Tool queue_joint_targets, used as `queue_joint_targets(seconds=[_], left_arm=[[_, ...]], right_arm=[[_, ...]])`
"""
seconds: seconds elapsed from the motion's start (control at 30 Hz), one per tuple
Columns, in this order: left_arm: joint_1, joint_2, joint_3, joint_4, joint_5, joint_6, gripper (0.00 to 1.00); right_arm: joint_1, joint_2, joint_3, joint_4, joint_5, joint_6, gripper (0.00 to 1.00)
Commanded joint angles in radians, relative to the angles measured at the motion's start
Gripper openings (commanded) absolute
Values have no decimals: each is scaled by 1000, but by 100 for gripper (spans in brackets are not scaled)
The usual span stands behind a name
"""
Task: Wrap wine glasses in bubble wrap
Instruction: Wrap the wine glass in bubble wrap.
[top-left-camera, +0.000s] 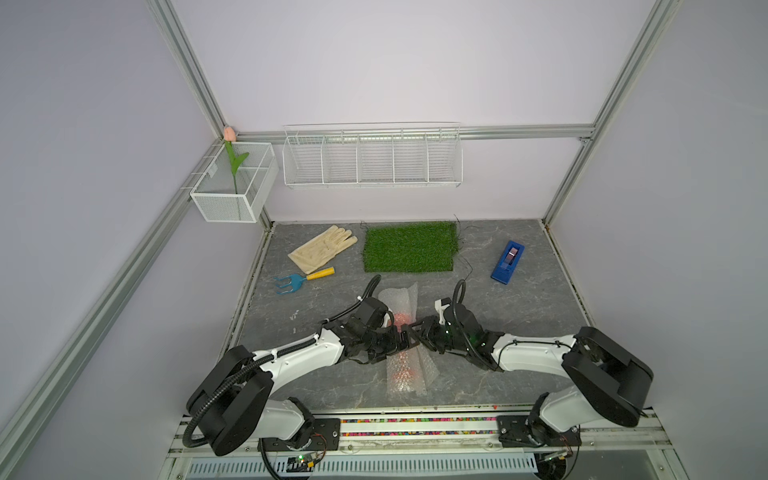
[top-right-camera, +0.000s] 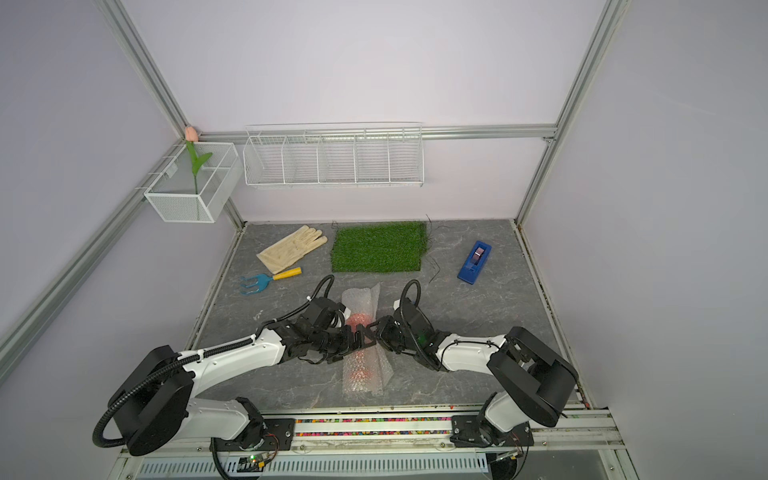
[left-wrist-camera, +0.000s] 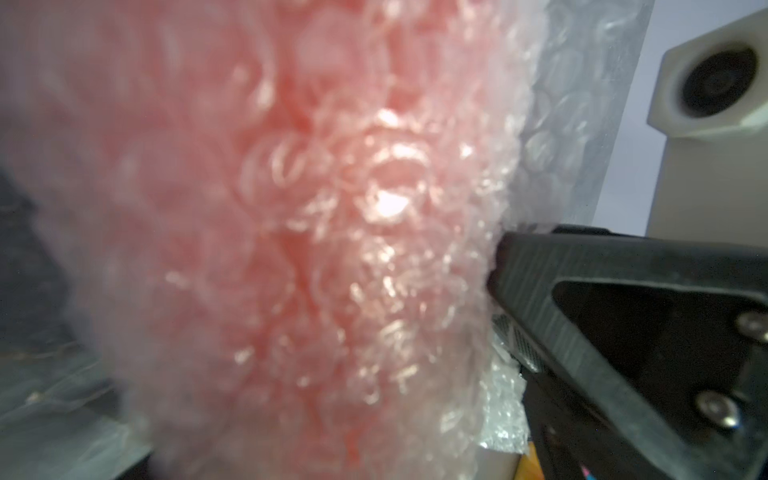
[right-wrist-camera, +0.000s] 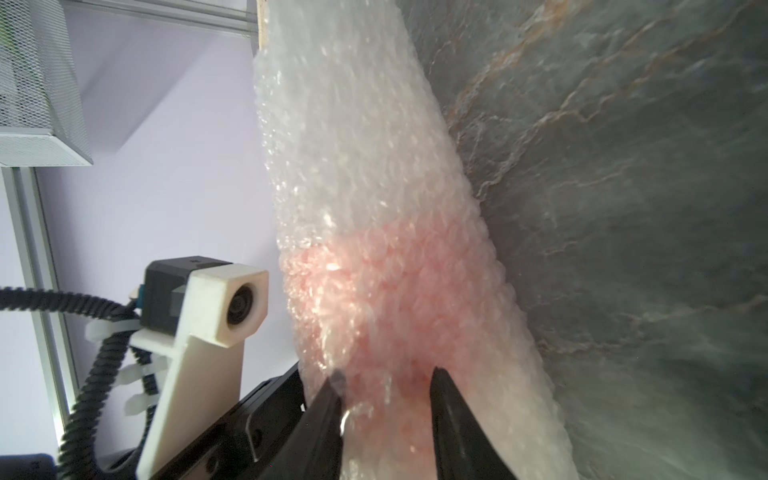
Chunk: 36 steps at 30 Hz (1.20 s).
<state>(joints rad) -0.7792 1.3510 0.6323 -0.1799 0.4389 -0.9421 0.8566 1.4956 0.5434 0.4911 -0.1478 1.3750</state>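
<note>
The bubble wrap (top-left-camera: 409, 376) (top-right-camera: 360, 300) lies rolled into a long bundle on the grey table, running front to back. The orange-red wine glass (top-left-camera: 402, 319) (top-right-camera: 357, 319) shows through the film near the bundle's middle. Both grippers meet over that middle. My left gripper (top-left-camera: 404, 338) (top-right-camera: 360, 334) comes from the left with its jaws wide. Its wrist view is filled by the red glass (left-wrist-camera: 291, 208) under wrap, and its own fingers are hidden. My right gripper (top-left-camera: 420, 332) (right-wrist-camera: 388, 374) has its fingertips (right-wrist-camera: 446, 399) pressed into the wrap (right-wrist-camera: 353, 124) on both sides of the glass (right-wrist-camera: 395, 291).
At the back lie a cream glove (top-left-camera: 322, 249), a blue hand rake (top-left-camera: 303, 279), a green grass mat (top-left-camera: 409, 247) and a blue tape dispenser (top-left-camera: 508, 262). A wire basket (top-left-camera: 372, 156) and a mesh box (top-left-camera: 232, 183) hang on the walls.
</note>
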Motion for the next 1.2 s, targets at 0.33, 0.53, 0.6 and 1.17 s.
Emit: queue_joint_targets(seconds=[0.33,0.53,0.6,1.17], left_arm=[[14,-3,-33,173,67,-27,100],[15,15,-54,223,95,-35,100],[15,23,-58,245,104,-38,100],[17,65,-28,155,9,-4,81]], right_arm=[[49,-41,1,-36,39,31,39],[62,-10,0,-11,58,49,39],[67,-8,2,-11,67,53,39],[92,-23,-3,5,80,71,45]])
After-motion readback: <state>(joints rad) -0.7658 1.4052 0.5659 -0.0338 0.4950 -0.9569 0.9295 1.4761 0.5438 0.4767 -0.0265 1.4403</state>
